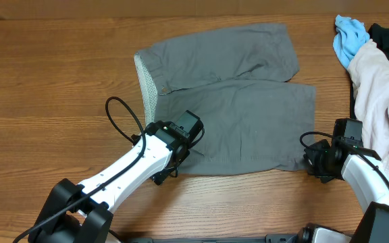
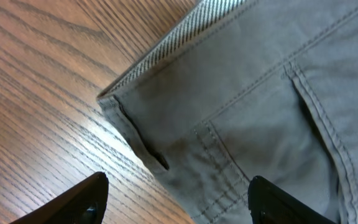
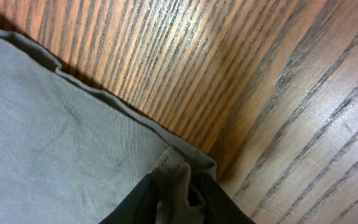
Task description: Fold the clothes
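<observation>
**Overhead and wrist views, fold not yet begun.** The gray shorts [image 1: 242, 101] are laid flat on the bench [image 1: 46, 67]. The long axis runs left to right, with the waistband [image 1: 147, 84] toward the robot's left and the leg hems toward its right.

The left pincer [image 2: 179, 208] is held apart, with its fingers straddling the near waistband corner but not closed on it. The right pincer [image 3: 173, 199] is seen clamped on the near hem corner [image 3: 166, 165].

Likely faults:
- If the right side were raised alone, the cloth could be dragged askew.
- If the left pincer were closed too shallowly, only the top layer or the bare edge might be caught, and a crooked fold would result.
- The hem is gripped at its very corner, so it might slip out under tension.

A whitish-pink garment [image 1: 383, 94] and a light-blue cloth [image 1: 350, 37] are left near the right end of the bench.
</observation>
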Controlling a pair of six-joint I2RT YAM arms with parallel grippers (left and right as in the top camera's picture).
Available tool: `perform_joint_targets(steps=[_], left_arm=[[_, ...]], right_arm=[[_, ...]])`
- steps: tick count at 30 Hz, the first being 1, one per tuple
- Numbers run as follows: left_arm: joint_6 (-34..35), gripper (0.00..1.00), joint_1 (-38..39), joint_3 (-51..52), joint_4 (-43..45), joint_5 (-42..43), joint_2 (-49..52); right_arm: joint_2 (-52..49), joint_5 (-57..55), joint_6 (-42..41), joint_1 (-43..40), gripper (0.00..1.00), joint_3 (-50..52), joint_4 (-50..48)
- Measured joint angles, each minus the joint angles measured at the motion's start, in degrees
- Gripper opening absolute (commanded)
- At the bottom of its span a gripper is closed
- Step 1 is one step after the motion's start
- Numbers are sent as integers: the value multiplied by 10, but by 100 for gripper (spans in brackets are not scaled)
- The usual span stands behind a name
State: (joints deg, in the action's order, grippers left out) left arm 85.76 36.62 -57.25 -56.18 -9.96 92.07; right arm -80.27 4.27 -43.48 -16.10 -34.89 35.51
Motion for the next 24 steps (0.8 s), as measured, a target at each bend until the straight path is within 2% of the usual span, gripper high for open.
perform_joint_targets(steps=[3, 10, 11, 12, 13, 15, 16, 18, 22, 23, 24], left_arm=[[1, 77, 0, 0, 1, 3, 0], [48, 70, -19, 0, 5, 4, 0], [52, 70, -26, 0, 8, 5, 0], [52, 69, -32, 0, 11, 8, 0], [48, 69, -39, 0, 13, 13, 0], [8, 68, -59, -2, 13, 24, 0], [-19, 69, -70, -4, 13, 30, 0], [-99, 70, -99, -21, 5, 42, 0], [-269, 73, -154, -67, 3, 70, 0], [-310, 72, -167, -75, 5, 79, 0], [-349, 66, -178, -80, 5, 87, 0]], right_arm=[[0, 0, 0, 0, 26, 0, -4], [0, 2, 0, 0, 28, 0, -4], [0, 2, 0, 0, 31, 0, -3], [0, 3, 0, 0, 39, 0, -3], [0, 3, -3, 0, 53, 0, -4], [1, 11, -2, 0, 85, 0, -6], [2, 16, 1, 1, 92, -3, -7], [2, 19, 7, 1, 96, -15, 7], [1, 14, 20, 0, 98, -38, 69], [0, 14, 22, 0, 98, -47, 77], [0, 14, 27, 0, 98, -60, 87]])
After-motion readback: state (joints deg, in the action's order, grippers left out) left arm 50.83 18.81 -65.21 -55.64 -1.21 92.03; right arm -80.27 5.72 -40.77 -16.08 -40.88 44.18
